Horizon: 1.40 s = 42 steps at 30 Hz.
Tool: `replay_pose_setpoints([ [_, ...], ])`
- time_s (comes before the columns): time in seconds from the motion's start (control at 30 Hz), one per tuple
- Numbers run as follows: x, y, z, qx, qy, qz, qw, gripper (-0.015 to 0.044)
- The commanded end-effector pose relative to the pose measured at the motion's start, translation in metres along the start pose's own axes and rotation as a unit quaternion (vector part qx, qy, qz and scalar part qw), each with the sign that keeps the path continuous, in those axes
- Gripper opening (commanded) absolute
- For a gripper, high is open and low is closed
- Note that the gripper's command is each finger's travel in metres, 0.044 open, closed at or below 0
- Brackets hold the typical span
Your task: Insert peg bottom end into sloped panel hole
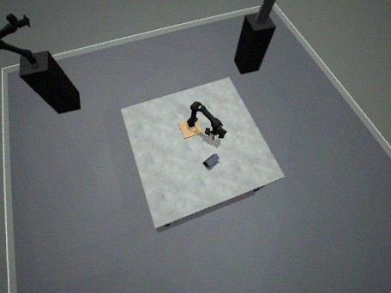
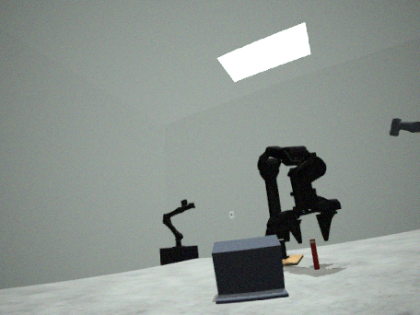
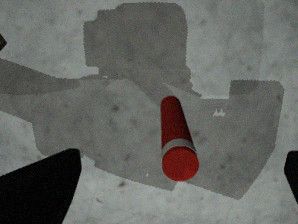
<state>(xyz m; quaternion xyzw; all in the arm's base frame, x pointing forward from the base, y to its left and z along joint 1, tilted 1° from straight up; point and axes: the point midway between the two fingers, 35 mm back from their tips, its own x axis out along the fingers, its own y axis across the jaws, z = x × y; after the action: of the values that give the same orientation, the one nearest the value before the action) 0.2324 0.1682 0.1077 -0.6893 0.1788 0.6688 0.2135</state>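
A round red peg (image 1: 213, 138) (image 2: 315, 255) (image 3: 175, 125) with a pale band near its top stands upright on the table. My gripper (image 1: 214, 134) (image 2: 313, 241) is open and empty, pointing down above the peg. In the wrist view its two dark fingertips stand wide apart at the left and right edges, with the peg's top between them, a little nearer the left one. The dark blue-grey sloped panel block (image 1: 211, 161) (image 2: 249, 272) stands on the table apart from the peg. Its hole cannot be made out in these views.
The arm's base stands on an orange-tan plate (image 1: 185, 130) (image 2: 293, 260) on the pale table (image 1: 171, 184). Two dark pedestals (image 1: 49, 81) (image 1: 254, 44) with other arms stand on the floor beyond the table. The gripper's shadow falls around the peg.
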Motion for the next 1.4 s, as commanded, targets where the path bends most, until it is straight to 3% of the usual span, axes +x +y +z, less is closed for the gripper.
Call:
replay_pose_setpoints([
  [0.0,0.008,0.001,0.001,-0.002,-0.004,0.003,1.000,0.0440],
  [0.67,0.035,0.003,0.003,-0.002,-0.004,0.003,1.000,0.0440],
  [1.17,0.032,0.002,0.002,-0.002,-0.001,0.002,1.000,0.0046],
  [1.37,0.032,0.002,0.002,-0.002,-0.001,0.002,1.000,0.0006],
])
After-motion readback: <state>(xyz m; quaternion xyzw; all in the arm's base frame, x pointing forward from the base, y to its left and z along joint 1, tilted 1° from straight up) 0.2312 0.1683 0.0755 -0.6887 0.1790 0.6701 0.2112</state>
